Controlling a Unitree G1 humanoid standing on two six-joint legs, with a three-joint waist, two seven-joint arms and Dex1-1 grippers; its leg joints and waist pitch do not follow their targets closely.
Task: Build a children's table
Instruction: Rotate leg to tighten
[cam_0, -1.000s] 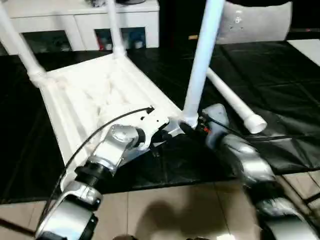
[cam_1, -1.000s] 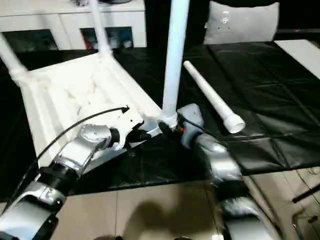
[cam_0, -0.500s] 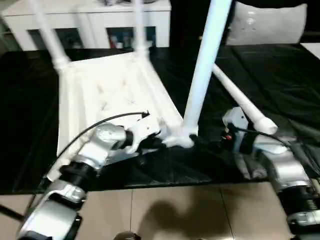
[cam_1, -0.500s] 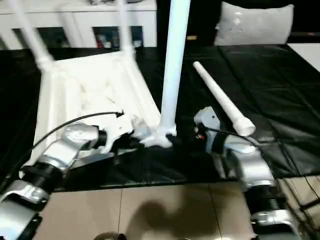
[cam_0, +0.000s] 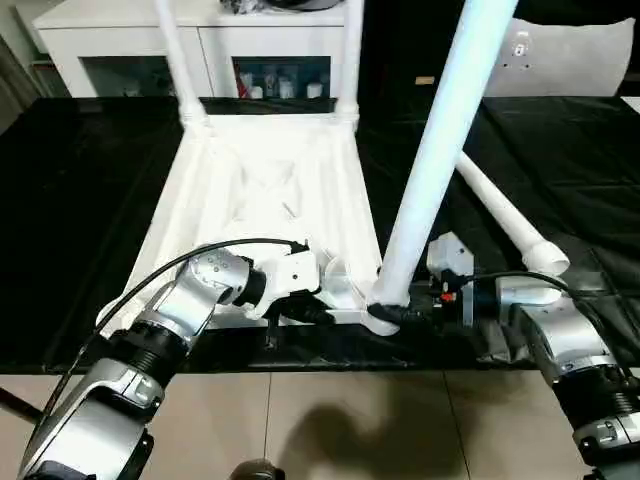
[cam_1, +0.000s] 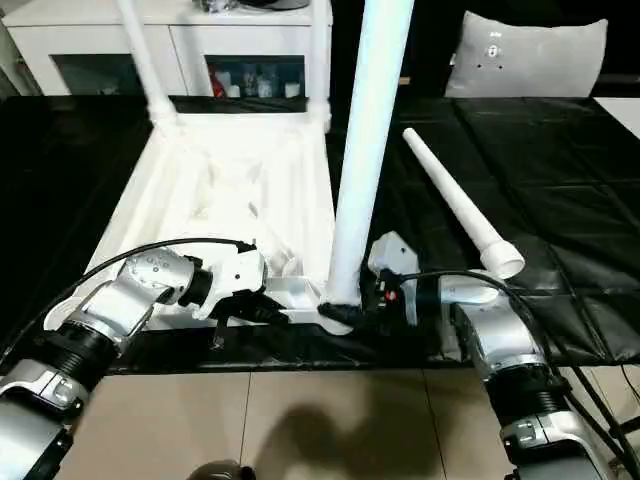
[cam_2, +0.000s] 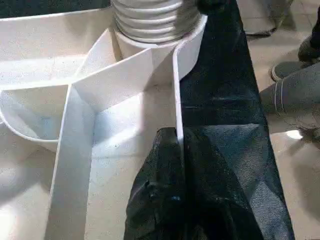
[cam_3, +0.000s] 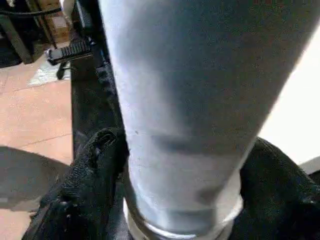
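Change since earlier: camera has swung, so the whole scene sits squarer now; right arm pulled back from under the leg toward the counter edge, and the leg it holds stands a little less upright. Loose leg unmoved on the counter.

Tabletop (cam_0: 270, 200): white, upside down on the black counter (cam_0: 80, 200), ribbed underside up so the corner sockets face up for the legs. Near edge lies along the counter's front edge, within reach of both arms.

Far legs: far-left leg (cam_0: 178, 60) and far-right leg (cam_0: 350, 55) already stand in the two far sockets.

Third leg (cam_0: 440, 150): upright, tilted slightly, base in or at the near-right corner socket (cam_2: 155, 30); ribbed end visible there in the left wrist view. Whether fully seated: cannot tell.

Right hand (cam_0: 405, 312): clamped round the third leg's base, black fingers (cam_3: 95, 165) on both sides of the tube. Low grip probably to steer or twist the end into the socket.

Left hand (cam_2: 175, 200): fingers pinched together on the thin side wall of the tabletop just beside that socket. Likely bracing the top so it does not slide or turn.

Fourth leg (cam_1: 460, 205): lying loose on the counter to the right, apart from the top, wide end toward the robot. Near-left socket is left to fill.

Background: white cabinet (cam_0: 130, 40) behind the counter.
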